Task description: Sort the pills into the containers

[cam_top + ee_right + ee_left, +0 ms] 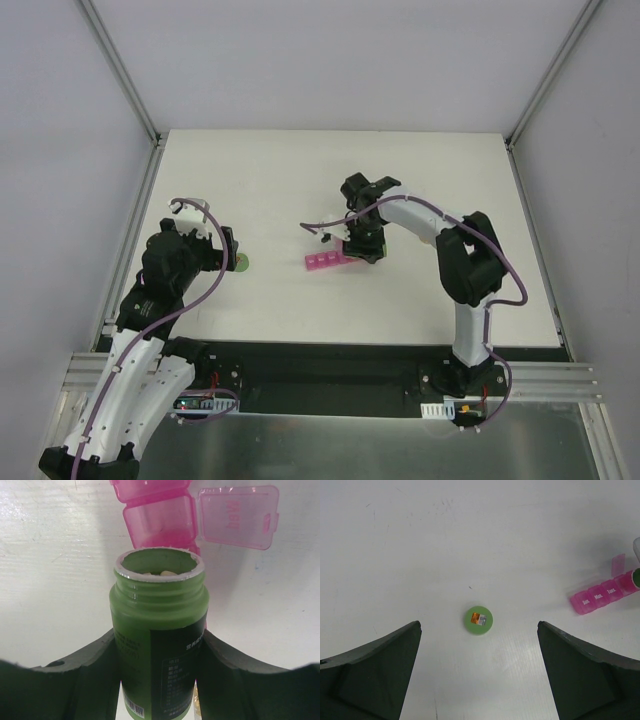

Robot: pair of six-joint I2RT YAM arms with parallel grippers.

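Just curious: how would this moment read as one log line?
left gripper: open over green cap | right gripper: holding uncapped green bottle | mouth by open compartment of pink containers

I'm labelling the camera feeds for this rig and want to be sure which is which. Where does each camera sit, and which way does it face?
Top external: above and behind the bases, looking down on the table; both arms show, left gripper and right gripper.
Left wrist: on the left arm, facing down at a green cap; its open fingers frame the view.
Right wrist: looks along its fingers, closed on an open green bottle.
Shared: all three see the pink containers.
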